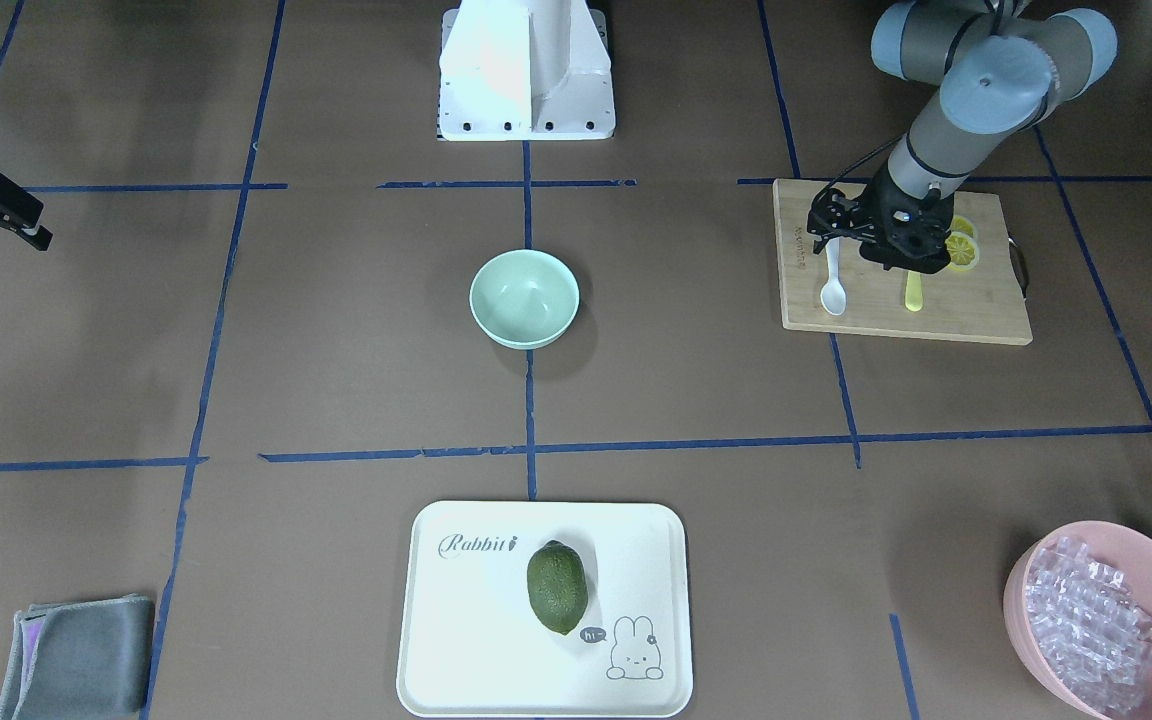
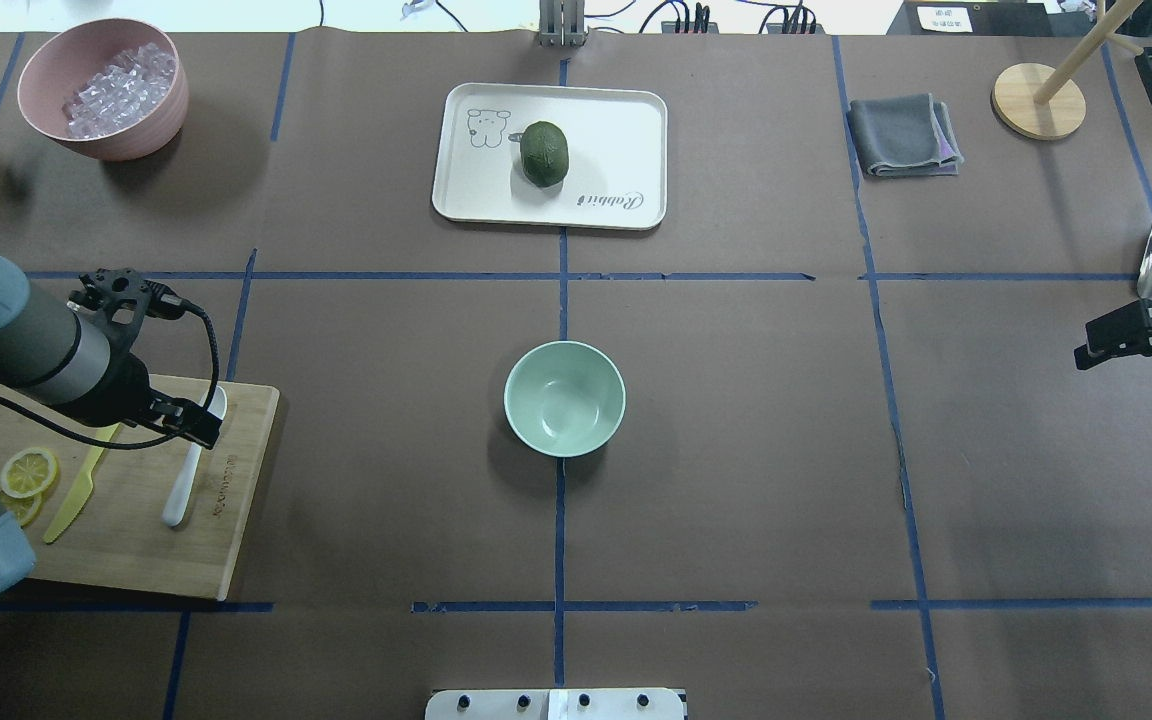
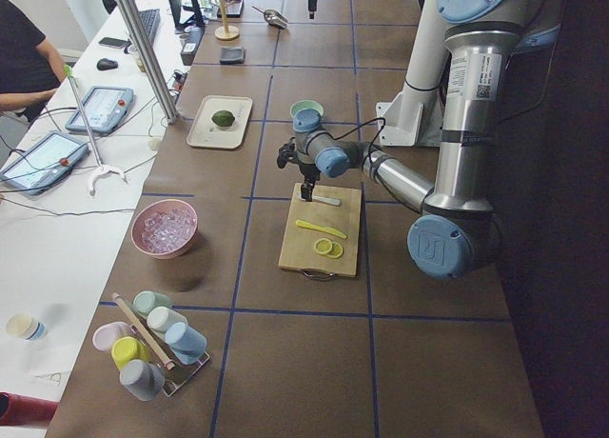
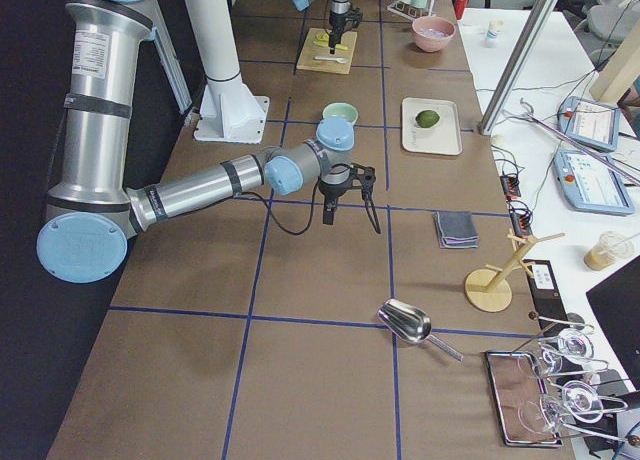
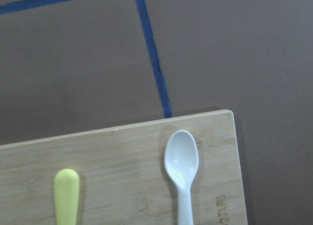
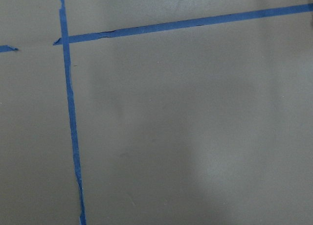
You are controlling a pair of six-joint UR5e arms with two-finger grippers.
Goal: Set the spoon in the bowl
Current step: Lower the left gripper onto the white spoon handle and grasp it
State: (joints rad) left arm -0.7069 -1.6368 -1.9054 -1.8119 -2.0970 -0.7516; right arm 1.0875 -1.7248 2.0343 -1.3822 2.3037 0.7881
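1. The small white plastic spoon [image 2: 181, 490] lies flat on the rectangular bamboo cutting board [image 2: 136, 545]. Its scoop is near the board's far edge, at the robot's left end of the brown paper-covered bench [image 2: 736, 450]. The small pale mint-green round bowl [image 2: 564, 398] stands empty mid-bench, well apart from the spoon.
2. The left gripper [image 2: 198, 425] hangs over the scoop end of the spoon's handle. I cannot tell how wide its jaws stand, and the wrist view shows the spoon resting on the wood. The right gripper [image 2: 1131, 340] sits far off at the other end, jaws seemingly parted and holding nothing.
3. The step in hand looks like the grasp. It should go best with the jaws set across the narrow flat handle, low to the wood. A square close should keep the thin plastic from twisting or skating away.
4. The yellow plastic knife [image 2: 71, 495] lies beside the spoon but apart, leaving finger room there. On the spoon's other side the board's bowl-side edge is near.
5. Between board and bowl only blue tape lines [image 2: 560, 520] show. The carry should clear the bowl's rim, and the release should come low over its middle.
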